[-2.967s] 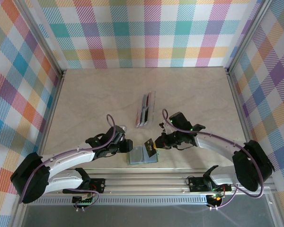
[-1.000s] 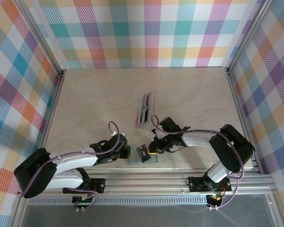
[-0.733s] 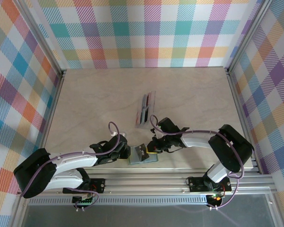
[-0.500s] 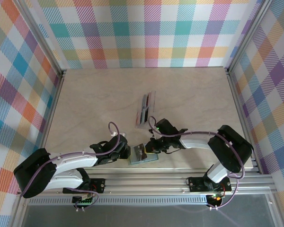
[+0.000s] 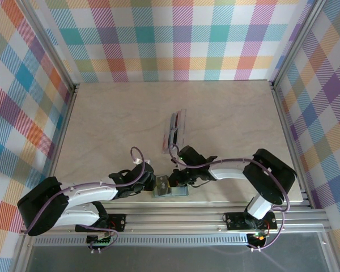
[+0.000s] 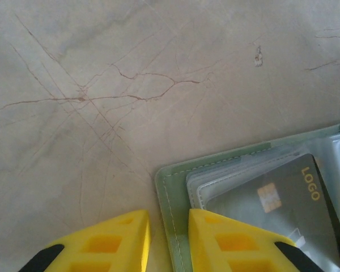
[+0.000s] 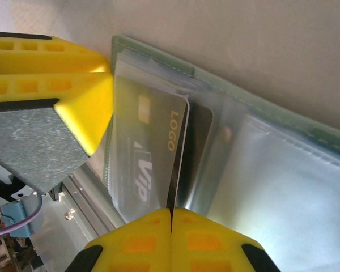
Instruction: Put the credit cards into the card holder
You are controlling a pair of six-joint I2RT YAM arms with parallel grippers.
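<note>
The grey-green card holder (image 5: 181, 191) lies open near the table's front edge, its clear sleeves facing up (image 7: 283, 170). My right gripper (image 7: 171, 212) is shut on the edge of a dark grey credit card (image 7: 153, 141) printed "LOGO" and "VIP". The card lies nearly flat, with its far part inside a clear sleeve (image 6: 277, 209). My left gripper (image 6: 167, 218) straddles the holder's stitched left edge (image 6: 173, 187), jaws part open around it. In the top view the left gripper (image 5: 154, 184) and right gripper (image 5: 171, 180) meet over the holder. More credit cards (image 5: 171, 136) stand in a tray.
A clear plastic tray (image 5: 174, 122) lies mid-table just behind the holder. The metal rail (image 5: 175, 218) with both arm bases runs right in front of the holder. Plaid walls enclose the marbled table (image 5: 102, 124) on three sides.
My right gripper has moved left with the dark card, carrying it over the holder and deeper into the left sleeve. The left gripper has stayed on the holder's edge.
</note>
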